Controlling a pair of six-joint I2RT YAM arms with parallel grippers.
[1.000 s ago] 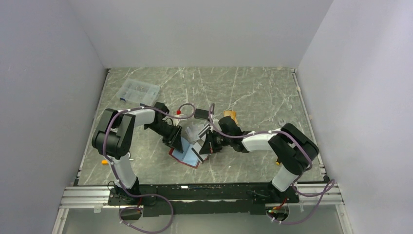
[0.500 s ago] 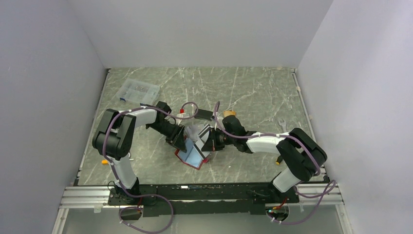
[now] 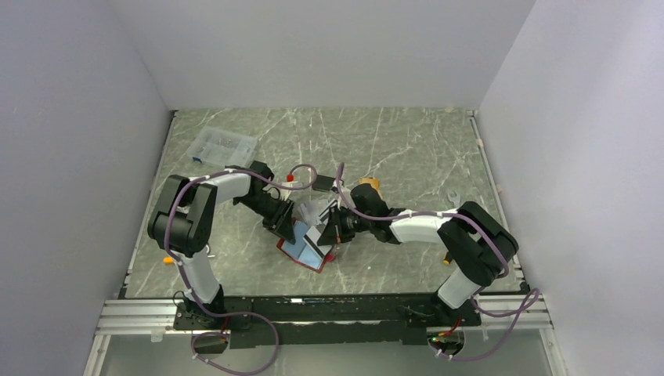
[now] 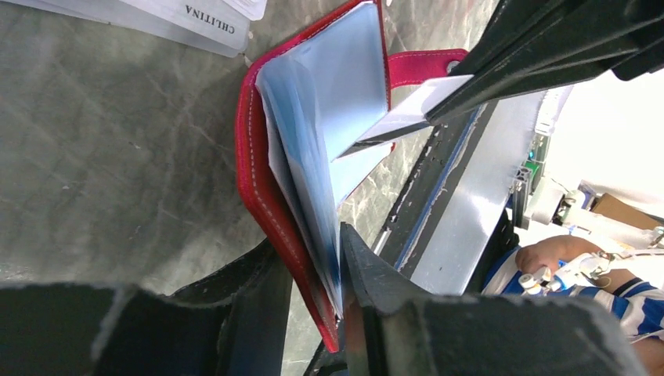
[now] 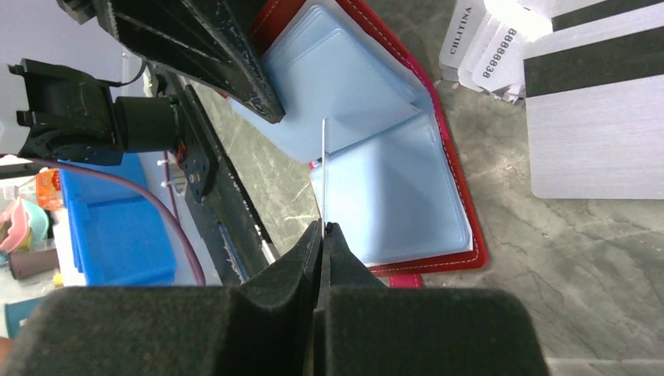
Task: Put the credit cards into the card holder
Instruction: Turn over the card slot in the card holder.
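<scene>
The card holder (image 3: 304, 252) lies open on the table, red cover (image 4: 270, 180) outside and pale blue sleeves (image 5: 391, 188) fanned apart. My left gripper (image 4: 313, 301) is partly open around one cover together with several sleeves. My right gripper (image 5: 322, 235) is shut on a grey-white credit card (image 5: 323, 164) seen edge-on. That card (image 4: 399, 117) points its corner into the gap between the sleeves. More credit cards (image 5: 595, 117) lie loose just beyond the holder, one with a dark stripe, others white with print (image 5: 485, 55). From above, both grippers (image 3: 283, 223) (image 3: 329, 235) meet over the holder.
A clear plastic compartment box (image 3: 223, 146) sits at the far left. An orange-topped object (image 3: 369, 185) stands behind my right arm. A small orange item (image 3: 167, 258) lies by the left edge. The metal rail (image 3: 329, 309) runs along the near edge.
Both grippers and the card holder shifted slightly right, then back left. The left jaws widened briefly and are closing again. The right gripper kept the card throughout.
</scene>
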